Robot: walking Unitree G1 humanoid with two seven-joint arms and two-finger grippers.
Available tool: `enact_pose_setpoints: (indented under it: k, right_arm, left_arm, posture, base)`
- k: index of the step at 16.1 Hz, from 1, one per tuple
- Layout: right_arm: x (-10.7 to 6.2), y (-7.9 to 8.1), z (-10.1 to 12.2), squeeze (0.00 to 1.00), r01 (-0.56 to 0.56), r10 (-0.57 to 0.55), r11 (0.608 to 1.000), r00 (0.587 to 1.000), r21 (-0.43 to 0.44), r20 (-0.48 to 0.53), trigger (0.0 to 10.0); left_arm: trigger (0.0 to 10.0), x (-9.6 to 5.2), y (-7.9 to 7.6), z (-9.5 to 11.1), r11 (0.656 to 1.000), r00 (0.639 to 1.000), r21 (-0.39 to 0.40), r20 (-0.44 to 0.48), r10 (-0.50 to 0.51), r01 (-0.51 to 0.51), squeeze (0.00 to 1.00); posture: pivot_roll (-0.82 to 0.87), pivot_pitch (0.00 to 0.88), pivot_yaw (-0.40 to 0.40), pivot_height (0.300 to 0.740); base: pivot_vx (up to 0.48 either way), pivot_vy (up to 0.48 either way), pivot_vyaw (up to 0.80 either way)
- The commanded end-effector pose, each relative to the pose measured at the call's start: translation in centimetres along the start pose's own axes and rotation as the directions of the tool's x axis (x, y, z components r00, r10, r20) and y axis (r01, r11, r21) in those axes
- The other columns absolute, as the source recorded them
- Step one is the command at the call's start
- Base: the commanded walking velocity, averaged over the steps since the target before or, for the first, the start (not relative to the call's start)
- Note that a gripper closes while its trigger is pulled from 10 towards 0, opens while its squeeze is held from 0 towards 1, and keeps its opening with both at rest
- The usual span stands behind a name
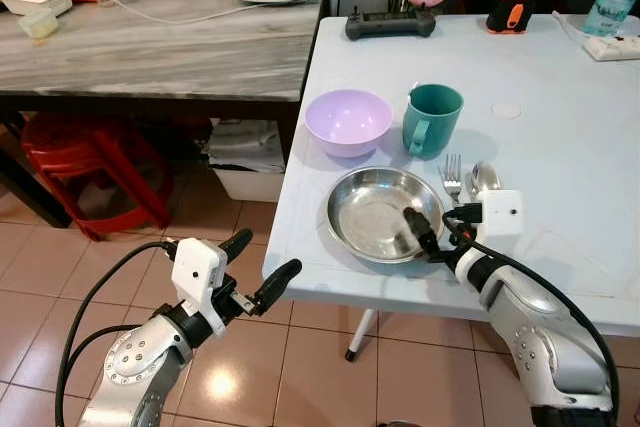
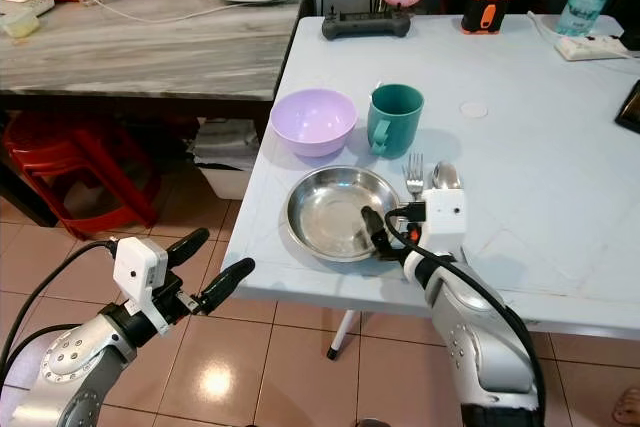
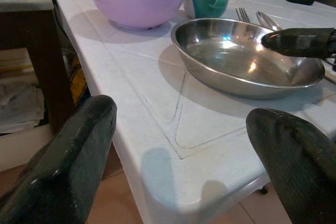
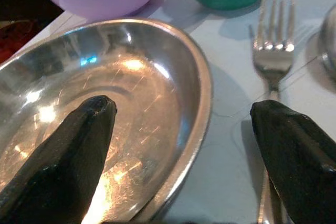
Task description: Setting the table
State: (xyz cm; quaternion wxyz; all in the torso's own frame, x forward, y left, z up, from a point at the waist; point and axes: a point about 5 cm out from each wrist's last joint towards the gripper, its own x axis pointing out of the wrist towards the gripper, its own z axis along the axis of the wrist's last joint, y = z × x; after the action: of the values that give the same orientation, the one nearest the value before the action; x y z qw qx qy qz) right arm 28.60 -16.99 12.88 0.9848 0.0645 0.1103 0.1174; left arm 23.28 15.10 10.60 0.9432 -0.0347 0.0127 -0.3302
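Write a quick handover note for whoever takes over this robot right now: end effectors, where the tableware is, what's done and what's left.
Right end effector: open, straddling the near right rim of the steel plate, one finger inside, one outside over the fork handle. Nothing gripped.
Left end effector: open, holding nothing, off the table's near left corner, above the floor.
Laid out: plate at the near edge, purple bowl and green mug behind it, fork and spoon right of the plate.
Left: probably only nudging the plate or cutlery; further items cannot be judged.
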Motion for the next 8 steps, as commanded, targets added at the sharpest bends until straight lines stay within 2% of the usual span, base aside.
enact_pose_setpoints:
  k: [1,2,3,4,8]
  right_arm:
    - [0.3,0.33,-0.15,0.0,-0.031,0.031,1.0,0.999,0.0,-0.013,9.4]
    - [0.42,0.43,-0.17,0.0,-0.049,0.049,0.999,0.999,0.002,-0.018,4.4]
    - [0.56,0.54,-0.27,0.0,-0.063,0.063,0.998,0.998,0.006,-0.03,0.5]
    - [0.59,0.61,-0.41,0.0,-0.07,0.07,0.998,0.997,0.005,-0.039,0.0]
    - [0.57,0.76,-1.14,0.0,-0.092,0.091,0.996,0.993,-0.007,-0.078,0.0]
  left_arm:
    - [10.0,0.04,-0.18,0.45,1.0,1.0,0.013,0.014,-0.018,0.018,0.0]
    - [10.0,0.06,-0.21,0.45,1.0,1.0,0.012,0.014,-0.021,0.021,0.0]
    - [10.0,0.08,-0.23,0.5,1.0,1.0,0.011,0.017,-0.025,0.025,0.0]
    - [10.0,0.11,-0.3,0.58,0.999,0.999,0.011,0.02,-0.034,0.033,0.0]
    - [10.0,0.17,-0.76,0.89,0.998,0.997,0.005,0.036,-0.069,0.069,0.0]
  posture:
    - [-0.13,0.146,0.069,0.74]
    - [-0.13,0.146,0.069,0.74]
    - [-0.13,0.146,0.069,0.74]
    - [-0.13,0.146,0.069,0.74]
    - [-0.12,0.148,0.069,0.74]
  base:
    - [0.0,0.0,0.0]
    - [0.0,0.0,0.0]
    - [0.0,0.0,0.0]
    - [0.0,0.0,0.0]
    - [0.0,0.0,0.0]
